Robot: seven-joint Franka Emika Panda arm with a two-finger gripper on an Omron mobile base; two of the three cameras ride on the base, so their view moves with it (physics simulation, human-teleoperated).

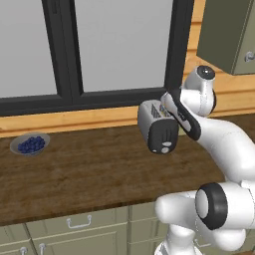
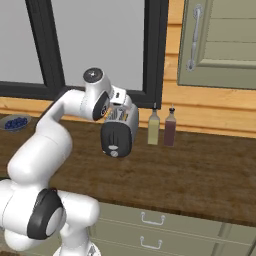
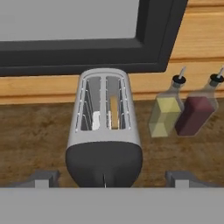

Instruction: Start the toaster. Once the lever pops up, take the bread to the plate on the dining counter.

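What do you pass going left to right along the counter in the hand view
toaster with the bread standing in its right slot → bottle of yellow liquid → bottle of dark red liquid

I see a dark-framed window (image 1: 74,94) with pale grey panes above a light wood wall band (image 1: 74,119), olive cabinets (image 2: 220,42) (metal handles) and drawers (image 2: 150,230) below.
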